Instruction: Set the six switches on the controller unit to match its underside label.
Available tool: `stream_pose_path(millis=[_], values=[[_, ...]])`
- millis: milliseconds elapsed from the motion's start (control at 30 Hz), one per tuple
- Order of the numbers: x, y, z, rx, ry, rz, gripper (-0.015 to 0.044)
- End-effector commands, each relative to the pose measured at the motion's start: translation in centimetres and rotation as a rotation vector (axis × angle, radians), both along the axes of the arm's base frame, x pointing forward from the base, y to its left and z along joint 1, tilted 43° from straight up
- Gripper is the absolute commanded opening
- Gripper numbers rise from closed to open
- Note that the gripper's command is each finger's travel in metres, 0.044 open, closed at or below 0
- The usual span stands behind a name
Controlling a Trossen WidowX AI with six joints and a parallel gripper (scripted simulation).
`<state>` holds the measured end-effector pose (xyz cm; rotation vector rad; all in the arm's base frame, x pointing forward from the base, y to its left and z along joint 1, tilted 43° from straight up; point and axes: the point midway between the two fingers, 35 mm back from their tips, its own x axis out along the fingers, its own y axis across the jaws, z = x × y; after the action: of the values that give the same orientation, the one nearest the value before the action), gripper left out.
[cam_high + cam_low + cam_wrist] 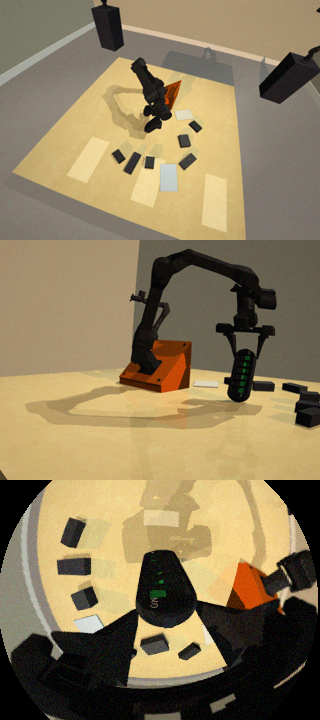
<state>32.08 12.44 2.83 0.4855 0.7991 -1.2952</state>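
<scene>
The dark grey controller unit (pixel 153 125) (pixel 232 384) (pixel 167 615) hangs on end between the fingers of my gripper (pixel 246 356) (pixel 166 608), tilted a little. My gripper is shut on it near its upper end, one finger at each side. Its switch face turns toward the exterior camera, where several green switch ends show in a column. In the wrist view only its upper end and a foreshortened strip of green show. I cannot tell whether its lower end touches the bench. The underside label is hidden, and the switch numbers are too small to read.
Dark modules (pixel 184 140) (pixel 263 386) (pixel 74 566) lie in a loose arc on the bench. A white plate (pixel 183 114) (pixel 206 384) lies near the orange arm base (pixel 174 93) (pixel 173 374) (pixel 248 587). A pale blue plate (pixel 168 177) lies among the farther modules.
</scene>
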Motion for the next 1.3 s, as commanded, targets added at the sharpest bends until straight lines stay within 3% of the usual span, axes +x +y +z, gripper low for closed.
stream_pose_path(millis=[0, 1267], values=[[-0.2, -0.3, -0.7, -0.01, 0.012, -0.013, 0.0338], [-0.8, 0.7, -3.4, -0.009, 0.012, -0.013, 0.0338]])
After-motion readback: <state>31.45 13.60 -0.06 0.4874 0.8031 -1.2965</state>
